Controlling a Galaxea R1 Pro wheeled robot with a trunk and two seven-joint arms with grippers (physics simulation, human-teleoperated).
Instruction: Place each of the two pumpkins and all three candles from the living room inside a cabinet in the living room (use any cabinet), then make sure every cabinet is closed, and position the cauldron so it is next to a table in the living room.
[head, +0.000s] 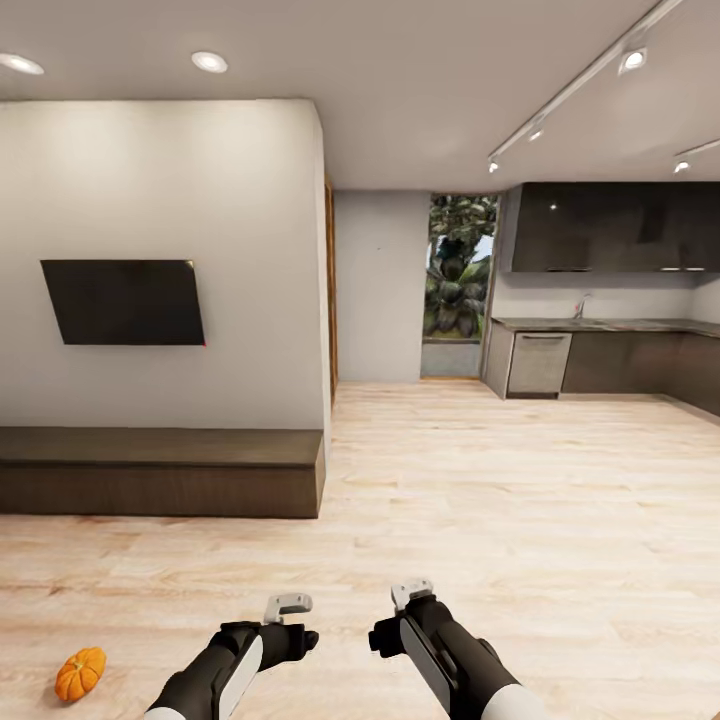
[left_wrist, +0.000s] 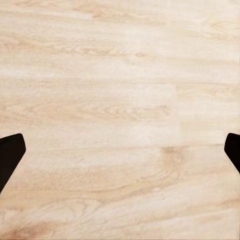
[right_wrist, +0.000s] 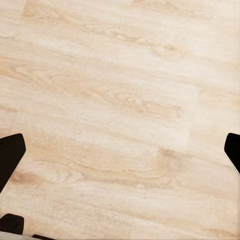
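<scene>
We counted one pumpkin on the wood floor, one long low cabinet and one black TV on the wall. We also counted two claws, left and right, and one kitchen counter.

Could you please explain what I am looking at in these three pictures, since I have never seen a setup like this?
These are simulator renders from a wheeled robot with two arms. The big picture comes from its head camera: the left gripper and right gripper reach forward over a light wood floor. One orange pumpkin lies on the floor at lower left. Ahead stand a long low dark cabinet, shut, a wall TV and, farther right, a kitchen. The two small pictures come from cameras near each gripper, looking down at bare floor between dark fingertips spread wide. Nothing is held.
</scene>
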